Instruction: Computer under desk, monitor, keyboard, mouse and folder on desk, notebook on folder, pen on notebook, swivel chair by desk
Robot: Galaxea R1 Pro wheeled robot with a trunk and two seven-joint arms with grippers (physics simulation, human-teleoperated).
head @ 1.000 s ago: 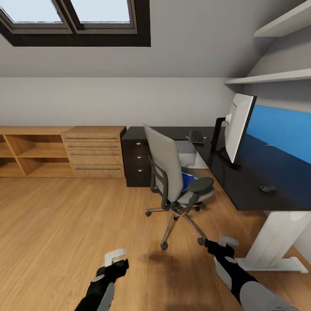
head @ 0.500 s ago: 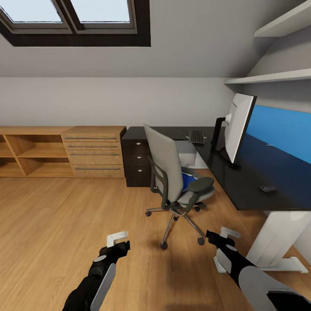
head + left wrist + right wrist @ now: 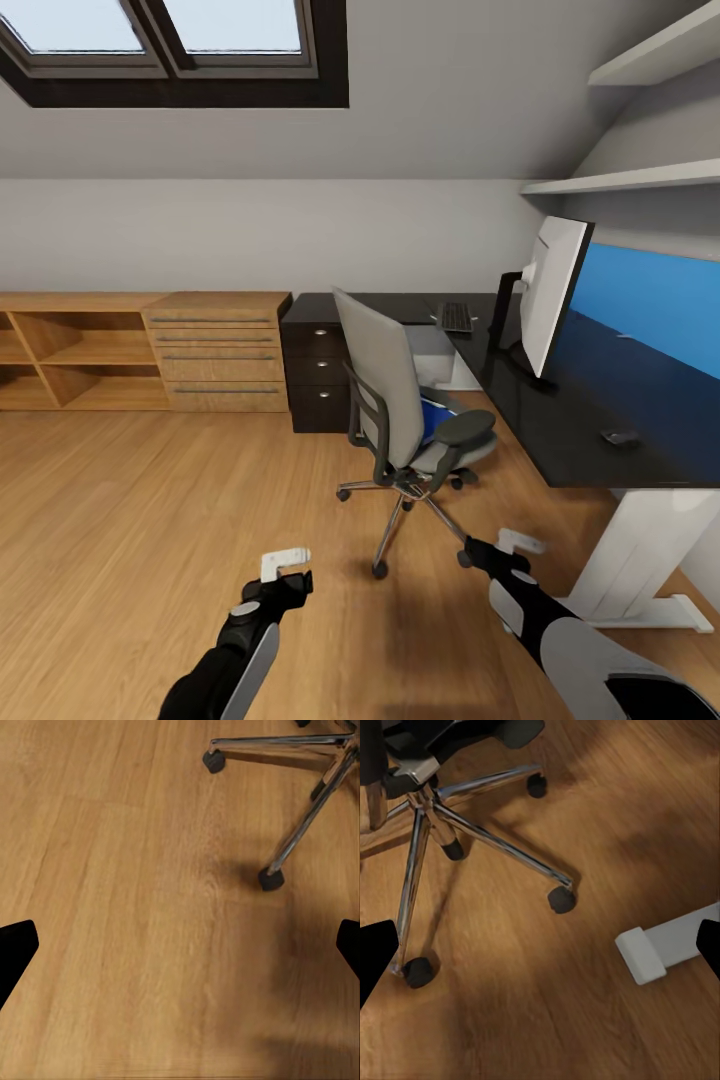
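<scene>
In the head view, the swivel chair (image 3: 405, 400) stands just past centre on the wood floor (image 3: 130, 520), its back toward the camera, and the blue folder (image 3: 432, 418) lies on its seat. The desk (image 3: 560, 420) runs from one to four o'clock, carrying the monitor (image 3: 550, 295) at two o'clock, the keyboard (image 3: 457, 317) behind it toward one o'clock, and the mouse (image 3: 620, 437) at about three o'clock. The computer (image 3: 440, 355) sits under the desk beyond the chair, beside a dark cabinet (image 3: 315, 370); a wooden drawer chest (image 3: 215, 350) stands at ten o'clock. The left gripper (image 3: 285, 563) hangs at six o'clock, the right gripper (image 3: 520, 543) at five, both above bare floor; here I cannot tell how their jaws stand. In the left wrist view, the left gripper's dark fingertips (image 3: 15, 949) sit wide apart at the frame edges, nothing between them, with the chair's chrome base (image 3: 300, 810) at one o'clock. In the right wrist view, the right gripper's fingertips (image 3: 376, 952) are likewise spread and empty, the chair base at ten o'clock and a white desk foot (image 3: 664, 945) at three.
</scene>
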